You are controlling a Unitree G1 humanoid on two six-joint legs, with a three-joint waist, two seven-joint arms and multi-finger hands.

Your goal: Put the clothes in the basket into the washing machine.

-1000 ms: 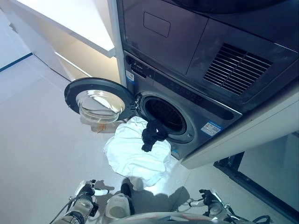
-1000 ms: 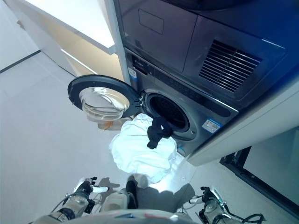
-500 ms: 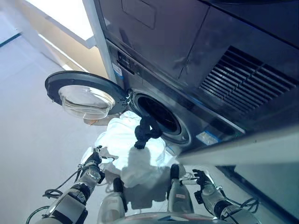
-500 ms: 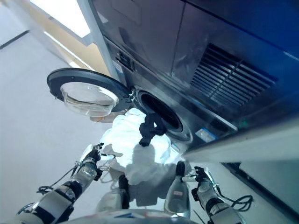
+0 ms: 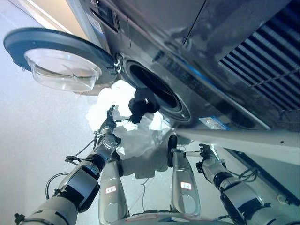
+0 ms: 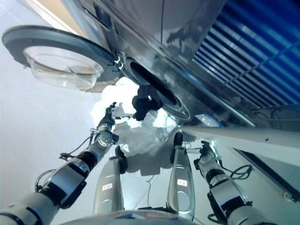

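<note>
My two head cameras sit side by side, looking steeply down and forward, close to the washing machine (image 5: 187, 70). Both views share its open door (image 6: 51, 44) at far left, the drum opening (image 5: 152, 91) mid-scene, and my arms rising from the near edge.

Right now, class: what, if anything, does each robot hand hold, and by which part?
The left hand reaches the white cloth's left edge; a grip cannot be told. The right hand holds nothing.

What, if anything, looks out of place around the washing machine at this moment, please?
A dark garment lies in front of the washing machine opening, still outside it, with the door wide open. Below it, white clothes lie heaped on the floor rather than in any visible basket. The left hand reaches toward the heap.
</note>
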